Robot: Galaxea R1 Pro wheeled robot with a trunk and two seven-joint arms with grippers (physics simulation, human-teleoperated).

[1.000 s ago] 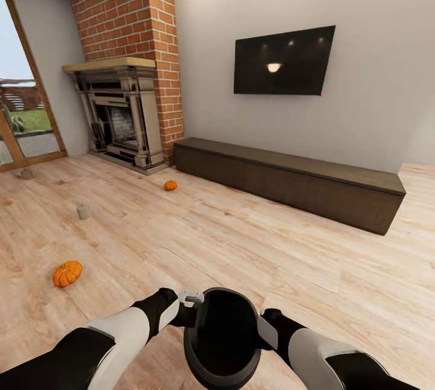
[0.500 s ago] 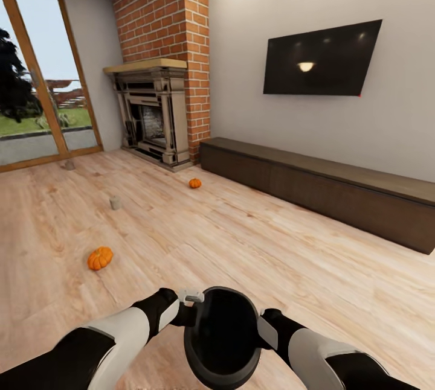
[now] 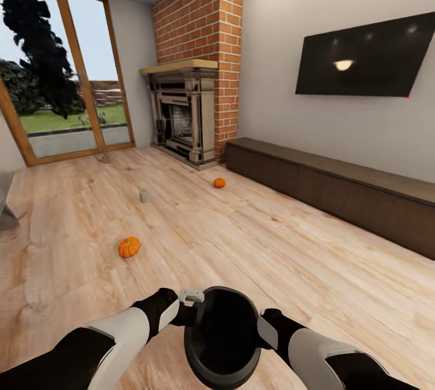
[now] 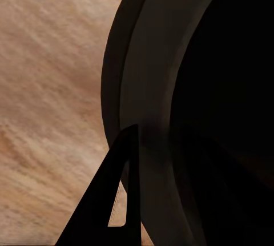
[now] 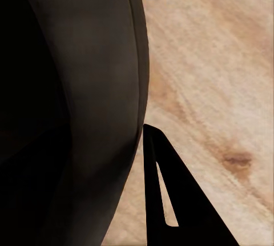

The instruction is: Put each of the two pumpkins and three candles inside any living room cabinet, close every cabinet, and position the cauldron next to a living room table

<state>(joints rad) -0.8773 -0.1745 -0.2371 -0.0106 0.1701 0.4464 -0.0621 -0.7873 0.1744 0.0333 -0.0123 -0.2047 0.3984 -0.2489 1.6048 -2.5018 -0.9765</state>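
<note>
head high, wrists close on cauldron

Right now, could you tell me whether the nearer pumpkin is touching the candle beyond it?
Apart. The head view shows the nearer pumpkin and the candle separated by a plain stretch of bare wooden floor.

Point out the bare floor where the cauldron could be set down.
Widest bare stretch: the wood floor between the cauldron and the long cabinet. Toward the fireplace it is dotted: near pumpkin, candle, far pumpkin. No table is in view.
</note>
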